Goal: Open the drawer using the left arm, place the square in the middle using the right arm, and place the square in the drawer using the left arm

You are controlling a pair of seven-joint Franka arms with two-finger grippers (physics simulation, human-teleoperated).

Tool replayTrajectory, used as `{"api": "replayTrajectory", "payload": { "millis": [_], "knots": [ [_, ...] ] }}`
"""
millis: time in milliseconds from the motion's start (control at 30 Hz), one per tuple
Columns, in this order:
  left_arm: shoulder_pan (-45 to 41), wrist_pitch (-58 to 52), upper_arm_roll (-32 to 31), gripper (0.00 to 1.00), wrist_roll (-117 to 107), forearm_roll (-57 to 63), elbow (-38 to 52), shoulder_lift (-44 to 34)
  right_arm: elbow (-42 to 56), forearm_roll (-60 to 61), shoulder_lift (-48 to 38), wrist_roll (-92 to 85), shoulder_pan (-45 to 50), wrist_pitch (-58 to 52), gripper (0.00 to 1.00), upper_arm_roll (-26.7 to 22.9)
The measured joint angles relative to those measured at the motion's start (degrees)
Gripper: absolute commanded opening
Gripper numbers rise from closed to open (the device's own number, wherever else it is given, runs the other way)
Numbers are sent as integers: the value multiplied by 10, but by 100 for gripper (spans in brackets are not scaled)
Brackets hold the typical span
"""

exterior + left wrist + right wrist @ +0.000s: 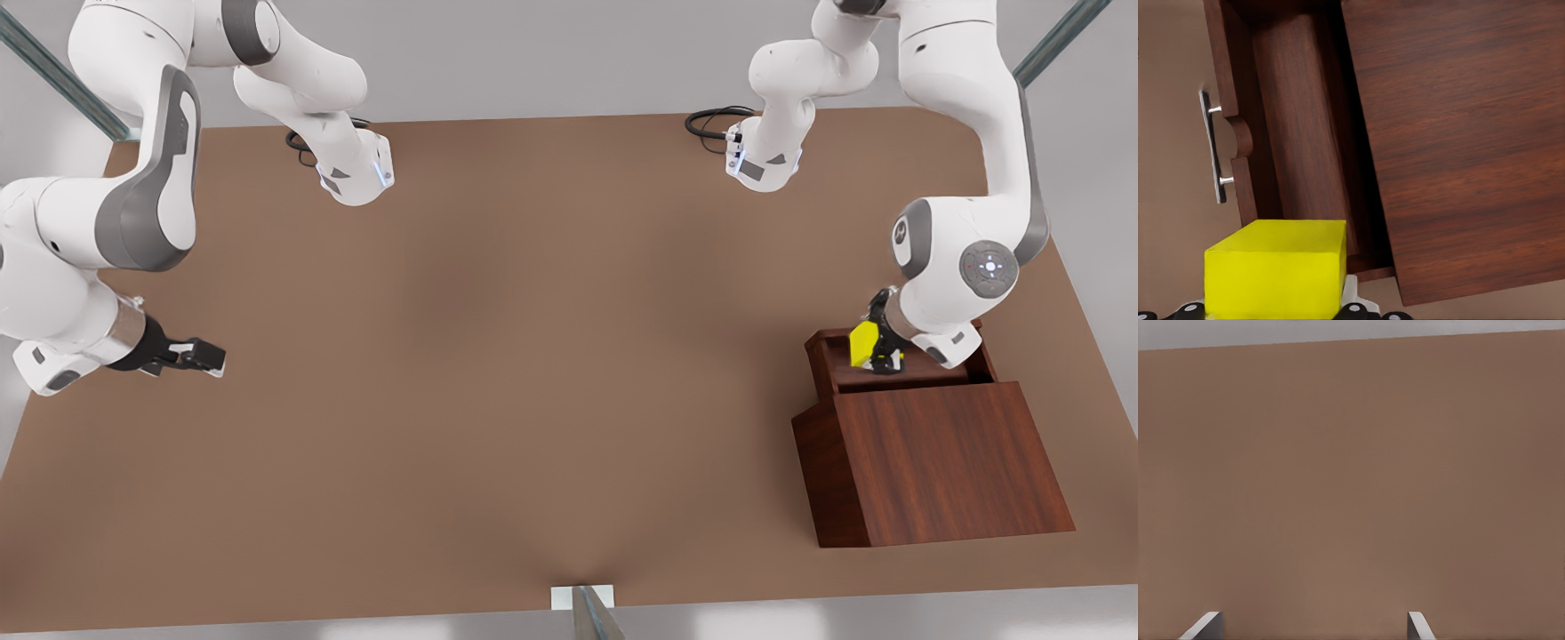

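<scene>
I have the left end effector [880, 351] clamped on the square [862, 342] at the left end of the open drawer [898, 364] at the front view's right, so a move right over its middle remains before the drop, while my right end effector [200, 356] waits far left, fingers apart.

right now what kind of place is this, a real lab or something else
Most likely a simulated tabletop workcell, not a real room: a plain brown table against blank grey, two white arms, and one wooden cabinet with its drawer pulled open. The left hand holds the yellow square at the drawer's left end; the right hand waits.
</scene>
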Motion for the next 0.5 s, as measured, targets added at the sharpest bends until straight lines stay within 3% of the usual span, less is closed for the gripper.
{"api": "replayTrajectory", "payload": {
  "millis": [500],
  "knots": [
    [43, 13, 33, 68, -49, 35, -7, 37, -1, 1, 7, 1, 2, 10, 100, 0]
  ]
}}
